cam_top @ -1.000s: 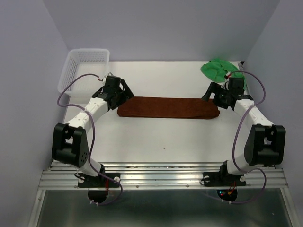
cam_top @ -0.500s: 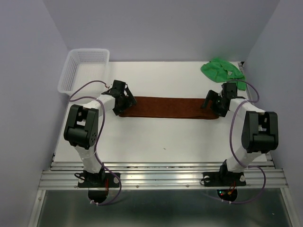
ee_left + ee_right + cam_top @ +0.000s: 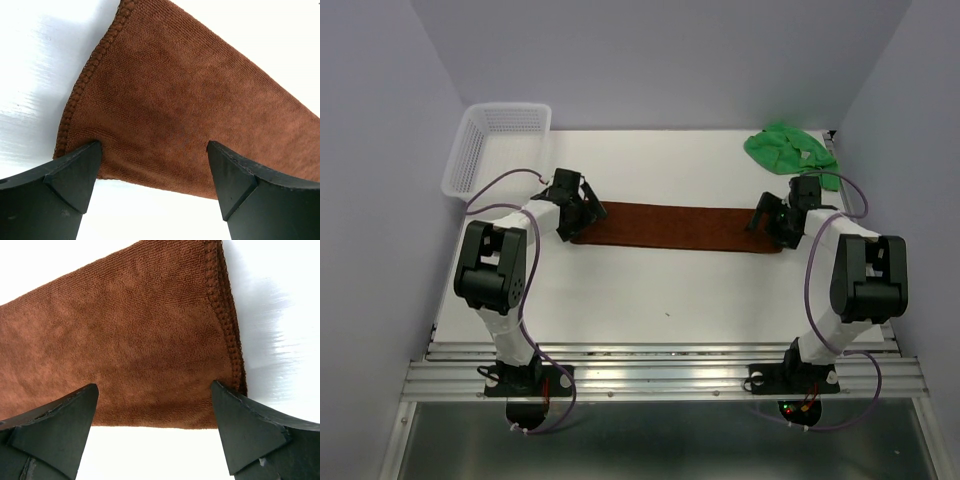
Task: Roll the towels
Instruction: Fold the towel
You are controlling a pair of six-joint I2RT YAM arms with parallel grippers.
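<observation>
White table [image 3: 650,290], centre frame: long rust-brown cloth towel [image 3: 675,228] lies flat as narrow strip. White plastic mesh basket [image 3: 510,108] upper left. Crumpled bright green towel [image 3: 788,147] upper right. Within last second both arms swung in and lowered. Left gripper [image 3: 582,215] and right gripper [image 3: 768,218] now straddle strip ends, jaws spread wide, nothing pinched. Judgement: pre-grasp, rolling not begun.

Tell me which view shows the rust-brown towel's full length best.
Top external: the whole rust-brown towel shows as one long flat strip. The left wrist view shows only its left end and the right wrist view only its right end, each close up with the stitched hem.
</observation>
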